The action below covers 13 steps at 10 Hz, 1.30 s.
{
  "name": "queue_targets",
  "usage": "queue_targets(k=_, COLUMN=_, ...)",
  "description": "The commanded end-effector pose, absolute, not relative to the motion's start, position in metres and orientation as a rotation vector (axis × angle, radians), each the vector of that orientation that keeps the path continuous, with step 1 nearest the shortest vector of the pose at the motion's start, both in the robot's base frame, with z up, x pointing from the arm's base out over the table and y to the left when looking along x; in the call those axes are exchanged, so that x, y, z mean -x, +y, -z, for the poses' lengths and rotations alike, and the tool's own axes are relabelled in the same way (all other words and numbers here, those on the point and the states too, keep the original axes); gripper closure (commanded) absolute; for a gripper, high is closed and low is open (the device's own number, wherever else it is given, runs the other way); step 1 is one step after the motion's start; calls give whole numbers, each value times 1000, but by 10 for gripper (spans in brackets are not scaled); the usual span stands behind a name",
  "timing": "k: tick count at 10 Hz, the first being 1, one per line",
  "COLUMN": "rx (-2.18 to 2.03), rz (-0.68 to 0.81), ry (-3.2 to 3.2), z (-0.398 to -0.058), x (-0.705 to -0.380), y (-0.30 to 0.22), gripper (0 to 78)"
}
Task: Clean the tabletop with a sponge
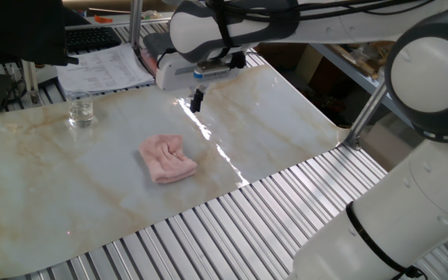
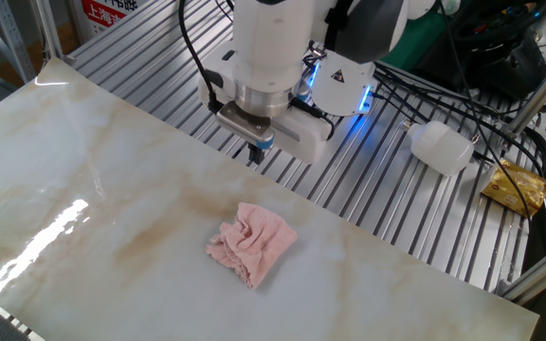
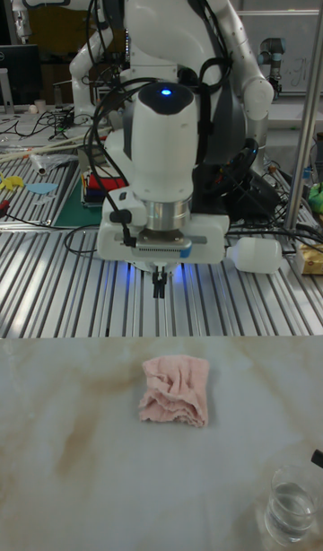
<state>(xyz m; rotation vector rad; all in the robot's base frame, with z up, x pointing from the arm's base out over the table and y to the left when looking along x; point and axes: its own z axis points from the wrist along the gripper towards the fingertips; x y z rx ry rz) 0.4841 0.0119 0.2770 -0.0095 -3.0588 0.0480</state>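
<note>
The pink sponge (image 1: 168, 158) lies crumpled on the cream marble-look tabletop (image 1: 68, 194), near its middle. It also shows in the other fixed view as the sponge (image 2: 252, 243) and in the tall view as the sponge (image 3: 176, 389). My gripper (image 1: 197, 101) hangs above the tabletop's far edge, a short way beyond the sponge and not touching it. Its fingers are pressed together with nothing between them. The gripper (image 2: 253, 154) points straight down; in the tall view the gripper (image 3: 159, 288) sits directly behind the sponge.
A clear glass (image 1: 81, 111) stands on the tabletop to the left. Papers (image 1: 103, 66) lie behind it. Ribbed metal slats (image 1: 286, 202) surround the sheet. A white plastic bottle (image 2: 441, 147) and a gold packet (image 2: 515, 186) lie on the slats.
</note>
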Motion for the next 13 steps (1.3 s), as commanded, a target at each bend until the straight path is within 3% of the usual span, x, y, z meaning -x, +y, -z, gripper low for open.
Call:
queue_targets(k=1, rx=-9, rz=-34, ry=-3057, z=-283, x=-481, y=9, gripper=764)
queue_targets(k=13, rx=46, rz=-44, ry=-3073, z=-283, x=-482, y=4, gripper=764)
